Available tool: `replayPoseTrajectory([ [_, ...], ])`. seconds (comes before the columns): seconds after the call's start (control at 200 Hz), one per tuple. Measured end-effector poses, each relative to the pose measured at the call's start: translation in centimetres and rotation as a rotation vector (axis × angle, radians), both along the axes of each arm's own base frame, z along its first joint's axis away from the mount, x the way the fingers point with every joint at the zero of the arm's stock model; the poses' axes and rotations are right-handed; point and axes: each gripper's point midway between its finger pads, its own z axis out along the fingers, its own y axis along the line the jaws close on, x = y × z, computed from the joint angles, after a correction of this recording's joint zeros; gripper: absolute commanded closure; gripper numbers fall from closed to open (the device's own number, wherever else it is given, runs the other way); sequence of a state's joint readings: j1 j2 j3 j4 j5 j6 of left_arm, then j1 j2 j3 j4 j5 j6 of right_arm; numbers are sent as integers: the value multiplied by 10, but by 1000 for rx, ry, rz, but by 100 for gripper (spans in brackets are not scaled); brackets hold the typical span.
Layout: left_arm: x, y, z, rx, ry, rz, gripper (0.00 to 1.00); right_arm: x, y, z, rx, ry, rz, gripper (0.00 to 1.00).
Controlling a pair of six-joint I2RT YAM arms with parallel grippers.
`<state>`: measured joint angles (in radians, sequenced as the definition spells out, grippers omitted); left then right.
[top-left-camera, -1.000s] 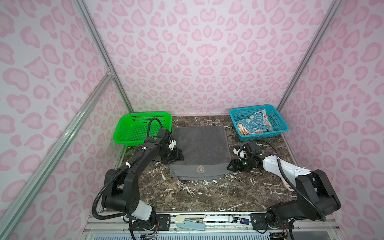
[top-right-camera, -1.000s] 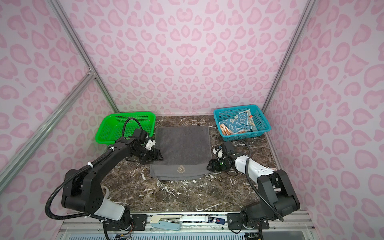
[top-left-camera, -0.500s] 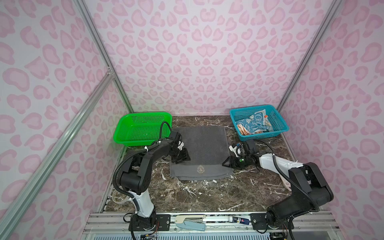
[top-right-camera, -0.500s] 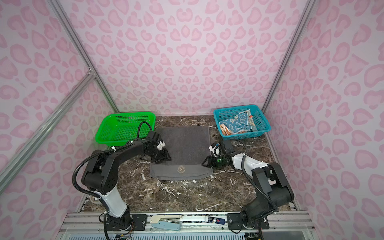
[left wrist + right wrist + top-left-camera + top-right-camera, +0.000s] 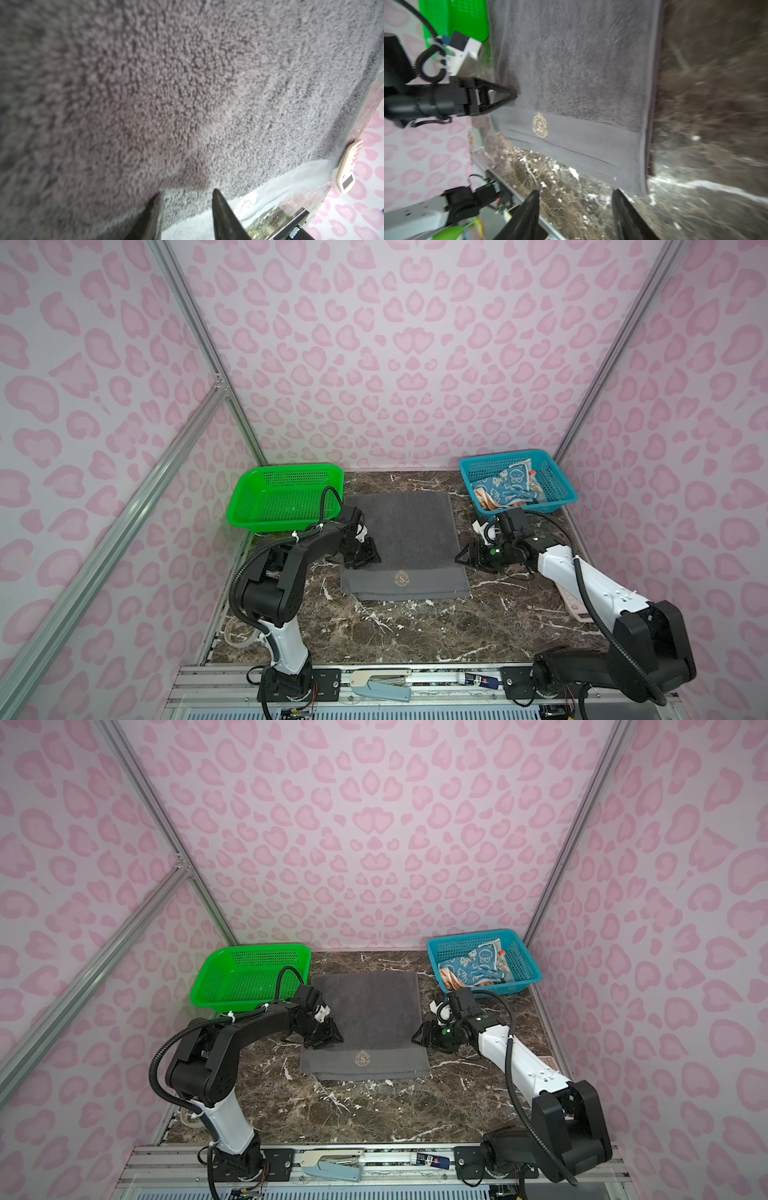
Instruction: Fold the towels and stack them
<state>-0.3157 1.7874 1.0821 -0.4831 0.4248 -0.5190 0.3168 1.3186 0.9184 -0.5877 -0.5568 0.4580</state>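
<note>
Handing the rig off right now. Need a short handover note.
Left gripper: tips on the grey towel at its left edge, jaws apart; grip unclear.
Right gripper: open, beside that towel's right edge, holding nothing.
Grey towel: flat on the table between the green basket and teal basket.
Blue towel and orange-cream towel: crumpled in the teal basket.
Done: no stack yet.
Left: fold all three, stack.

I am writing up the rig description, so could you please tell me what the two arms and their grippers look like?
Both arms mix black joint housings with white link shells: the left arm is white near its base, the right arm along its forearm. Black ribbed cables loop over each. The left gripper and right gripper are black, with triangular open-frame fingers tapering to points.
</note>
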Motion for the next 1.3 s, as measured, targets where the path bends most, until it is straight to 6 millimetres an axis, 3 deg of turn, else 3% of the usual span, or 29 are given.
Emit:
replayPoseTrajectory([
  [0.155,2,2,37,-10,-96,-9,35,-6,10,-2,-119,-85,71,48],
  [0.255,-1,7,57,-7,-149,-5,31,-10,34,-21,-164,-93,155,62],
  [0.345,-9,15,63,7,-167,10,29,-13,53,-43,-199,-74,212,71],
  [0.54,-39,24,63,-11,-130,35,31,-1,81,-74,-252,-84,248,88],
  [0.71,-78,17,54,-100,-54,30,39,20,88,-91,-286,-80,200,100],
  [1.045,-133,6,45,-182,4,-28,44,31,92,-111,-282,-31,130,100],
  [1.3,-152,-7,22,-190,71,-58,44,38,94,-112,-228,-28,84,100],
])
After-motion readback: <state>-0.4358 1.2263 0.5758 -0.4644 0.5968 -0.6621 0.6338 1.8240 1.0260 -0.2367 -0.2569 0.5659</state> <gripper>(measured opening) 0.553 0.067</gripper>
